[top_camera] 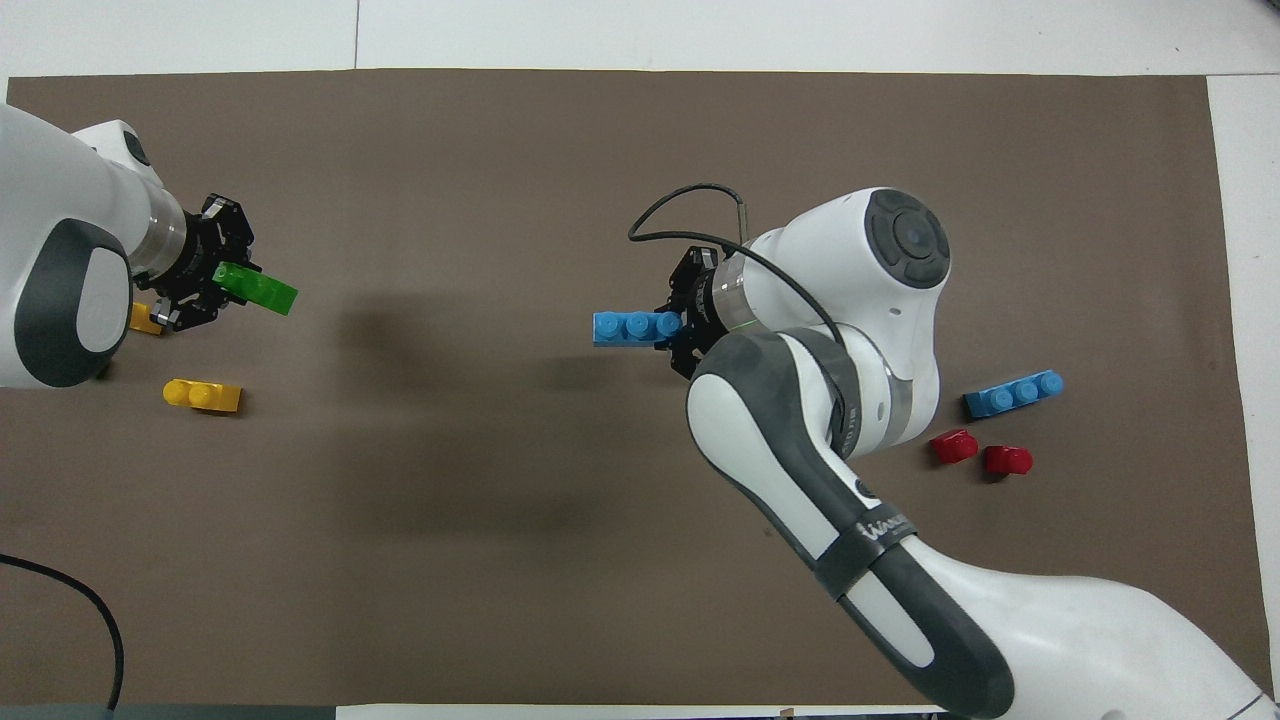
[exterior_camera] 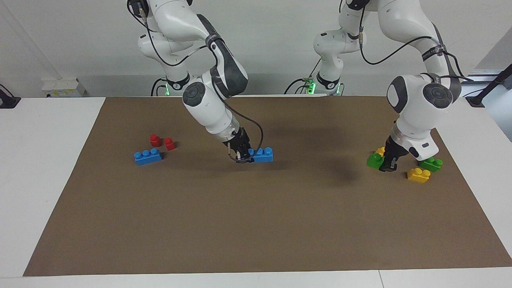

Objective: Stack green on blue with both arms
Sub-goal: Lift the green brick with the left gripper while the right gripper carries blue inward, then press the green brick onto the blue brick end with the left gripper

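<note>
I am reading the table from the robots' end outward. Toward the right arm's end, two small red pieces (exterior_camera: 162,142) are lying nearest the robots, with a spare blue brick (exterior_camera: 148,156) just beside them. Over the middle of the brown mat (exterior_camera: 256,224), my right gripper (exterior_camera: 242,156) is clamping the blue brick (exterior_camera: 262,155) by one end, studs up, the free end pointing toward the left arm.

Toward the left arm's end, my left gripper (exterior_camera: 387,165) is pinching the green brick (exterior_camera: 375,160), lifted clear above a yellow brick (top_camera: 203,395). A second green brick (exterior_camera: 431,164) and another yellow brick (exterior_camera: 418,175) are lying close by.

I am judging both bricks light, rigid, glossy plastic: slippery on the flat sides, likely to pivot in an end grip. The green needs holding by its side walls, leaving its underside free to seat on the blue studs.
</note>
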Robot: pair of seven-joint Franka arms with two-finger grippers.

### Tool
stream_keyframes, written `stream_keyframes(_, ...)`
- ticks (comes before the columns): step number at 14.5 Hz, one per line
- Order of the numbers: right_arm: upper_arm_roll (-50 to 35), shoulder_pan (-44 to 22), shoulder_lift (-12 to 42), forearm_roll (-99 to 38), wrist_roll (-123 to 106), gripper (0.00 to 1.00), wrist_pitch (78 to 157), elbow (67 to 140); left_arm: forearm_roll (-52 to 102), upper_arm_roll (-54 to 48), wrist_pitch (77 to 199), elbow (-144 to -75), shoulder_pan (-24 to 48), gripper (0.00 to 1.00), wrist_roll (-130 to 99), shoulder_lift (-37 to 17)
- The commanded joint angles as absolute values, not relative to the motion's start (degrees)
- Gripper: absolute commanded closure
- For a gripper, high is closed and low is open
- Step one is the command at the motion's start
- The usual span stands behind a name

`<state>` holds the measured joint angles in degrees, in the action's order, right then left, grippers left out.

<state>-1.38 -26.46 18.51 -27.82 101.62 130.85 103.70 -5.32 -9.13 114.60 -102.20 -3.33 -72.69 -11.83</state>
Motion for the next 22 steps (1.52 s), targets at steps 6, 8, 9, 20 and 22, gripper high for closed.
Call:
stream_keyframes(6,-1.1,-33.4,19.3,-28.4,109.5,1.00,142.5,110.7,-6.0,-8.4,111.6,-106.6,9.7,1.00,-96.2,-6.1)
stream_keyframes(8,-1.1,-34.3,19.7,-28.4,110.0,1.00,143.6,111.1,-6.0,-8.4,112.1,-107.8,12.9,1.00,-100.7,-5.3)
stream_keyframes(9,-1.1,-34.3,19.8,-28.4,110.1,1.00,143.6,111.1,-6.0,-8.4,112.4,-108.4,14.5,1.00,-103.2,-4.8)
stream_keyframes(20,-1.1,-36.4,21.4,-28.4,110.7,1.00,148.7,114.0,-6.4,-8.3,126.8,-121.5,25.6,1.00,-120.0,-0.5)
stream_keyframes(22,-1.1,-36.4,21.3,-28.4,110.4,1.00,151.1,115.7,-6.5,-8.4,127.2,-121.7,26.2,1.00,-121.1,-1.1)
